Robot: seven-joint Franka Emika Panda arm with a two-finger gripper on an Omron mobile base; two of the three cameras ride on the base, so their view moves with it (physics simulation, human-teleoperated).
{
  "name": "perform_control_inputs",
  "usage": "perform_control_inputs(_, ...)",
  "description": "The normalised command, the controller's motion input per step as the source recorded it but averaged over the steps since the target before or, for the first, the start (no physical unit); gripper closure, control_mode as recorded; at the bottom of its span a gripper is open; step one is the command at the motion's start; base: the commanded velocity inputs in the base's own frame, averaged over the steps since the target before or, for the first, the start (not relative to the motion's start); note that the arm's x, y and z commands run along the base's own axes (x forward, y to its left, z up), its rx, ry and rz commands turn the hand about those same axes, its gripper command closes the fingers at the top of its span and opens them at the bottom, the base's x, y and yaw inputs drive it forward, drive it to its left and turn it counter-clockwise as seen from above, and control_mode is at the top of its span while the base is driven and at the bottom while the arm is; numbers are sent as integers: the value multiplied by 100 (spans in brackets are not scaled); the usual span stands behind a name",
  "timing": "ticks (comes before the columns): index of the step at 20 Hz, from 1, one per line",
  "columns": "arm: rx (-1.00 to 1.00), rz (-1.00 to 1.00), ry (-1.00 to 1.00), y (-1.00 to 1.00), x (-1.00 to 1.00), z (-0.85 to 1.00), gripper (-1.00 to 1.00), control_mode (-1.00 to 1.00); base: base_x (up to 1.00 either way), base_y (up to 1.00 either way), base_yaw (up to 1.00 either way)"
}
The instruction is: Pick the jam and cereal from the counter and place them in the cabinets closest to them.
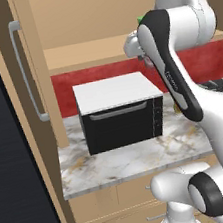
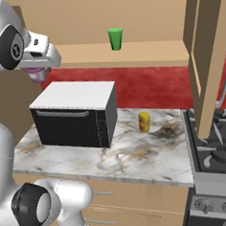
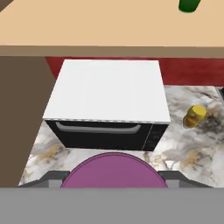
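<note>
A: One item in hand. The gripper (image 2: 36,72) is clamped on the jam (image 3: 113,170), raised in front of the open cabinets (image 2: 129,53), above the microwave (image 2: 76,113). In the hand view the jar's purple-magenta dome sits between the two dark finger tips, touching both.

B: Step?

A: Judged as the carry of the jam to the shelf, not yet a placement. The jar hangs in the air, short of the shelf edge, at about shelf height in the right base view.

B: Next move calls for?

A: Reach forward over the shelf lip, lower until the jar's base meets the wood, then release. A green cup (image 2: 115,39) stands further right on the same shelf, well apart from the gripper, so the near left stretch looks free. The open door (image 2: 209,59) is off to the right, out of the path.

B: Jar's look?

A: Small, squat, round; purple in both views, partly hidden by the fingers. Its base can't be seen.

B: Cereal?

A: Can't place it. A yellowish round item (image 2: 144,122) stands on the counter (image 2: 137,156), beside the microwave.
</note>
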Motion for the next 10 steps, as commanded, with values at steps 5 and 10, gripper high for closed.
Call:
perform_control_inputs(5, 0, 0, -10, 0, 0, 2, 100, -100, 0, 0, 0)
perform_control_inputs(10, 0, 0, -18, 0, 3, 3, 100, -100, 0, 0, 0)
